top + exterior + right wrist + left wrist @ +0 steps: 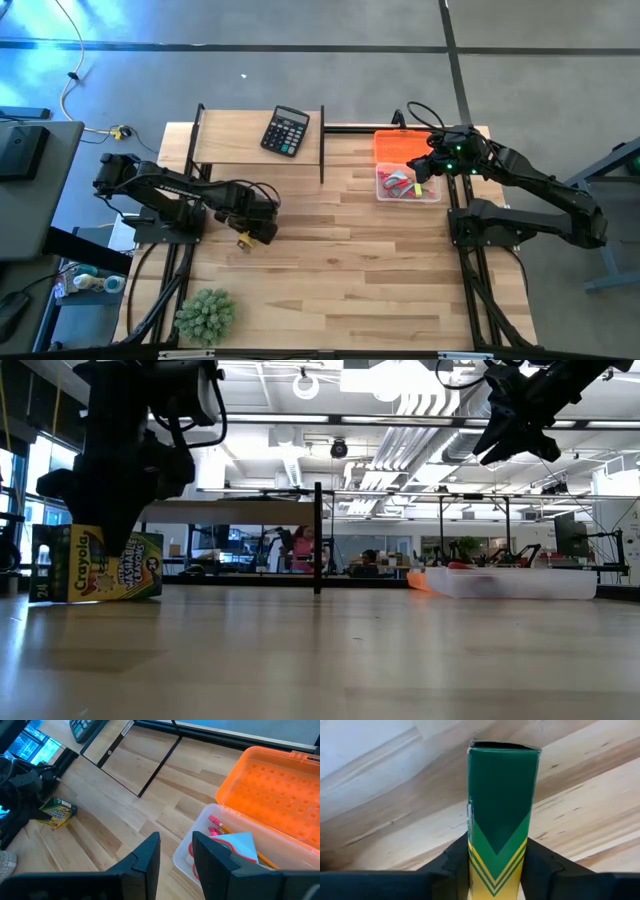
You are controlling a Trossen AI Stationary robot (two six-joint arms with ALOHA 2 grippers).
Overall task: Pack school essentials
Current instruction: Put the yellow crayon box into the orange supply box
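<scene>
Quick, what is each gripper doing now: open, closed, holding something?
Left gripper: closed on the crayon box, at the table.
Right gripper: open, empty, above the pencil case.

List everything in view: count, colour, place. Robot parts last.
crayon box: 1, green and yellow, left side of the table, between the left hand's fingers
pencil case: 1, clear tray with open orange lid, back right of the table
scissors: 1, red-handled, inside the case
note pad: 1, blue, inside the case
pencil: 1, yellow, inside the case
calculator: 1, black, back centre
plant: 1, spiky green, front left edge
left hand: 1, dark, low at the crayon box
right hand: 1, dark, open, above the case
</scene>
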